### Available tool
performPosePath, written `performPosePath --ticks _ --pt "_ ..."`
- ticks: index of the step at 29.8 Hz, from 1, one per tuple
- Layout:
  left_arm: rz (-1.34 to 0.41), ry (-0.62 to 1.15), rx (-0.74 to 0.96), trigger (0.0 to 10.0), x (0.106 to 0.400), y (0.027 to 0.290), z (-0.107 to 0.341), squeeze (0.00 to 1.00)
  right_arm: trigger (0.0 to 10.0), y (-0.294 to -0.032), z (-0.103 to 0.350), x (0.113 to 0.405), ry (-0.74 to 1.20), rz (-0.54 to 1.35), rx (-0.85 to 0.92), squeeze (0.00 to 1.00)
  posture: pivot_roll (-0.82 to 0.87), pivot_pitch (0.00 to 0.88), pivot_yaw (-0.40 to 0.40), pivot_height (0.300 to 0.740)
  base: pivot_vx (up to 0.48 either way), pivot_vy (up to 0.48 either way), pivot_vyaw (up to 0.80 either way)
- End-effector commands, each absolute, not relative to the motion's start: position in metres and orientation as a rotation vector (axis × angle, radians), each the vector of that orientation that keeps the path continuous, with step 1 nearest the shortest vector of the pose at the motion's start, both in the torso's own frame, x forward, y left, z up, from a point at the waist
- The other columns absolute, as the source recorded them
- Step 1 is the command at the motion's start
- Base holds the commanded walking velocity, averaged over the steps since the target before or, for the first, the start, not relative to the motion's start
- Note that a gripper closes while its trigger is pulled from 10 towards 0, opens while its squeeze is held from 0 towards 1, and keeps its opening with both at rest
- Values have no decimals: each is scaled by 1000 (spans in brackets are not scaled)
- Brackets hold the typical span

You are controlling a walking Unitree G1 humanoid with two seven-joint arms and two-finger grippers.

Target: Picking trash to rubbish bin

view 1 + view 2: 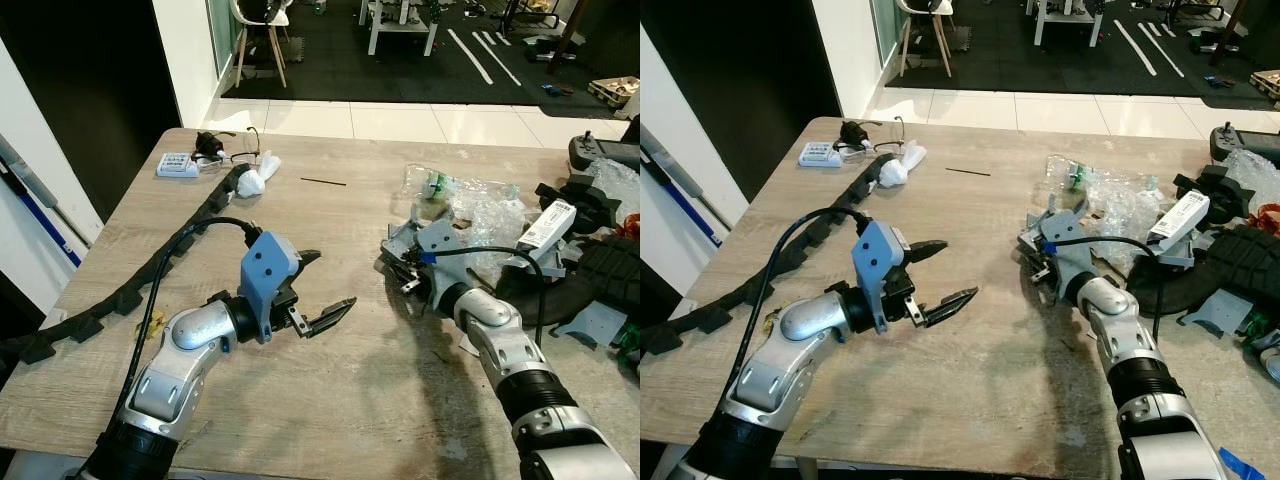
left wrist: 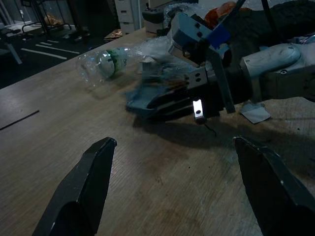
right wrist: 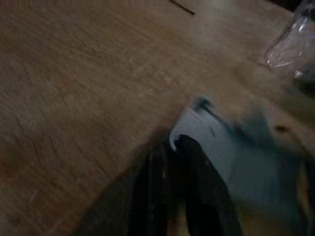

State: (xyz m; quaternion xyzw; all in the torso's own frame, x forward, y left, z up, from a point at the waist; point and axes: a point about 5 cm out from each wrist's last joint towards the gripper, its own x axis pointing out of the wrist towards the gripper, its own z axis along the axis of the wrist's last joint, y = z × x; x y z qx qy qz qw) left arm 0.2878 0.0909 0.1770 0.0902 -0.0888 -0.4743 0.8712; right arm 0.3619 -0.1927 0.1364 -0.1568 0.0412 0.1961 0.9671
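A flat grey-blue scrap (image 1: 398, 243) lies on the wooden table (image 1: 340, 400) at the centre right, beside a crushed clear plastic bottle (image 1: 440, 186) with a green cap and crinkled clear wrap (image 1: 490, 210). My right gripper (image 1: 402, 268) is low at the scrap's near edge. In the right wrist view its black fingers (image 3: 189, 147) are pressed together on the edge of the scrap (image 3: 231, 152). My left gripper (image 1: 325, 285) hovers open over the table's middle, to the left of the scrap, nothing between its fingers. From the left wrist the scrap (image 2: 142, 101) and bottle (image 2: 106, 61) lie ahead.
A long black foam strip (image 1: 150, 270) runs down the table's left side. A crumpled white tissue (image 1: 255, 178), glasses (image 1: 228, 152), a small white box (image 1: 178, 165) and a thin black stick (image 1: 323, 182) lie at the far left. Black foam parts (image 1: 600, 270) crowd the right edge.
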Motion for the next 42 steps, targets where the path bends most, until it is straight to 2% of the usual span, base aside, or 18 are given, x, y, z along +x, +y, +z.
performPosePath --ticks 1,18,25,28,30,32,33,36,37,40,42 --pt "-1005 -173 203 10000 285 93 176 0 0 -195 130 360 111 383 -301 0 44 111 24 740 0 0 0" --pt "-996 -183 203 10000 286 94 177 0 0 -181 211 370 -202 425 -160 0 46 107 23 740 0 0 0" --pt "-1001 -183 204 10000 286 94 176 0 0 -179 220 365 -243 448 -118 0 44 89 24 740 0 0 0" --pt "-1001 -181 207 10000 286 95 177 0 0 -176 223 360 -260 484 -52 0 42 94 26 740 0 0 0" --pt "-1002 -169 217 10000 286 96 175 0 0 -168 228 352 -276 551 150 0 40 94 26 740 0 0 0" --pt "-1008 -161 231 10000 285 96 174 0 0 -164 227 348 -260 591 193 0 43 99 26 740 0 0 0" --pt "-1014 -154 241 10000 284 97 173 0 0 -159 221 345 -215 626 166 0 43 101 27 740 0 0 0" --pt "-1019 -149 245 10000 284 96 172 0 0 -152 196 338 -98 668 -109 0 38 105 29 740 0 0 0" --pt "-1019 -149 245 10000 284 96 172 0 0 -152 196 338 -98 668 -109 0 38 105 29 740 0 0 0" --pt "-1012 -148 245 10000 285 96 172 0 0 -141 213 328 -172 736 136 0 41 108 33 740 0 0 0" --pt "-1007 -147 246 10000 285 97 172 0 0 -140 220 326 -192 752 189 0 38 110 34 740 0 0 0"
